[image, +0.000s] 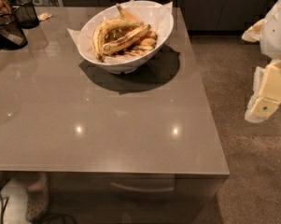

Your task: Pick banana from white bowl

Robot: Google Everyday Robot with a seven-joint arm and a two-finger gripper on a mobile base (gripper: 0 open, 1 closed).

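The white bowl (pixel 126 59), lined with crinkled white paper, stands at the back of the grey table, right of centre. The banana (pixel 127 38), long, nearly straight and brown-streaked, lies across the middle of the bowl. An arched, cleaner yellow banana (pixel 106 29) lies behind and left of it. Stubby banana pieces (pixel 146 43) lie at the right side of the bowl. My gripper (pixel 263 104), cream and white, hangs at the right edge of the view, beyond the table's right edge and well away from the bowl. It holds nothing that I can see.
Two black mesh cups (pixel 9 29) (pixel 25 10) stand at the table's back left corner. The table's right edge (pixel 203 101) borders brown floor. Dark cabinets run along the back. A shoe (pixel 36 202) shows below the table's front left.
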